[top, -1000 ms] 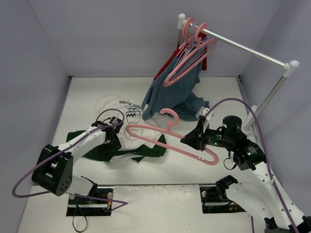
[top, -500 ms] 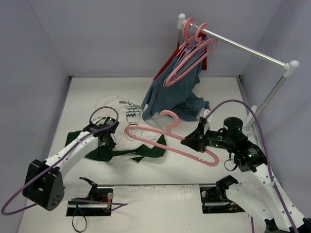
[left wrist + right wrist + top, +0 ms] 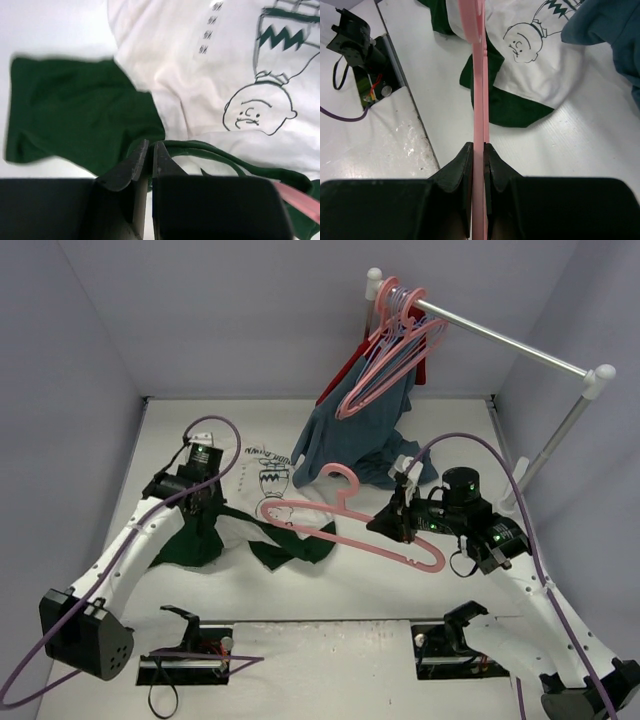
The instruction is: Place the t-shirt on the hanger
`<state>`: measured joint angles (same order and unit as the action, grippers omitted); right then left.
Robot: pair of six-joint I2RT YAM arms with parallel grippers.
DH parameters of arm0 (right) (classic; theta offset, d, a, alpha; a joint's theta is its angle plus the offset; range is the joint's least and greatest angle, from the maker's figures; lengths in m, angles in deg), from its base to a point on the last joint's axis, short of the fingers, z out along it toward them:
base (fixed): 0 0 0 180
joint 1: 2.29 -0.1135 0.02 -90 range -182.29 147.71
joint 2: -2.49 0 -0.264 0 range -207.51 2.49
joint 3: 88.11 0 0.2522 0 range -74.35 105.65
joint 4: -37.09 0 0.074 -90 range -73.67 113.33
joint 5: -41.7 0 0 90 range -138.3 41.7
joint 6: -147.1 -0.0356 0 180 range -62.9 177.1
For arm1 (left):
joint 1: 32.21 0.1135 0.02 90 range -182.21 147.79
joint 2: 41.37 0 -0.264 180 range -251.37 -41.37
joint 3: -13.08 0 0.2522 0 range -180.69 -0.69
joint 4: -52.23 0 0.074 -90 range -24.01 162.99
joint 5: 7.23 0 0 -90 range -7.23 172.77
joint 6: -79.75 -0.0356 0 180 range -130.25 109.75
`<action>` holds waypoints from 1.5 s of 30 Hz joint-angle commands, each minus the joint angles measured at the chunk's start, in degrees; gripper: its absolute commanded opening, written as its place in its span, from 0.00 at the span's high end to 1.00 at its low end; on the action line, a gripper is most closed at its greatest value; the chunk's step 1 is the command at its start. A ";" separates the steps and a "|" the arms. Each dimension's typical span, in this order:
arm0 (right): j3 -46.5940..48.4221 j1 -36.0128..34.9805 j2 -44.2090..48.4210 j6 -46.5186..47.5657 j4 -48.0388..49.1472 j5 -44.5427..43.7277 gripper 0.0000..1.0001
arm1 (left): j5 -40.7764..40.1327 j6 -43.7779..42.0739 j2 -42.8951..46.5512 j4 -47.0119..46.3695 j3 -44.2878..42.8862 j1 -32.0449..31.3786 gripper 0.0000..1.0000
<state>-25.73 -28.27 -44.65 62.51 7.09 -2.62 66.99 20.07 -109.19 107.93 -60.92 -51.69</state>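
Observation:
The t-shirt (image 3: 262, 480) lies crumpled left of centre, cream with green sleeves and a cartoon face print. My left gripper (image 3: 208, 508) is shut on its green neck trim (image 3: 210, 150) and holds that edge up off the table. The left wrist view shows the cream chest (image 3: 200, 65) and a green sleeve (image 3: 75, 110) beneath the gripper (image 3: 150, 146). My right gripper (image 3: 382, 524) is shut on the upper bar of the pink hanger (image 3: 335, 519), held above the table with its left end over the shirt. The right wrist view shows the gripper (image 3: 478, 148) clamping the hanger bar (image 3: 478, 75).
A clothes rail (image 3: 500, 340) stands at the back right with several pink hangers (image 3: 392, 350), a blue-grey garment (image 3: 350, 435) hanging down to the table, and a red garment (image 3: 345, 365) behind it. Walls close in the left, back and right.
My left gripper has moved back and up with the shirt's neck trim, pulling the green fabric along. My right gripper has barely moved the hanger.

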 commanded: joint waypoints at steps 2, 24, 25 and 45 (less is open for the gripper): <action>7.21 -0.50 -2.21 4.45 4.55 -3.70 1.00 | 7.25 -21.17 -6.19 -8.67 -17.33 1.11 1.00; 1.47 -0.57 3.46 1.62 4.38 -7.99 1.00 | -2.79 19.25 13.13 -7.97 16.11 -3.56 0.33; 1.47 -0.57 3.38 1.63 4.38 -8.08 1.00 | -3.31 21.06 12.57 -7.07 15.93 -3.92 0.33; 0.77 -0.52 3.99 3.19 4.46 -8.69 1.00 | -12.04 19.80 2.02 -5.88 23.04 -9.00 0.53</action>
<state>-25.21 -28.33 -41.03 64.79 7.63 -11.51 58.22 41.66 -105.43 102.50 -37.48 -60.61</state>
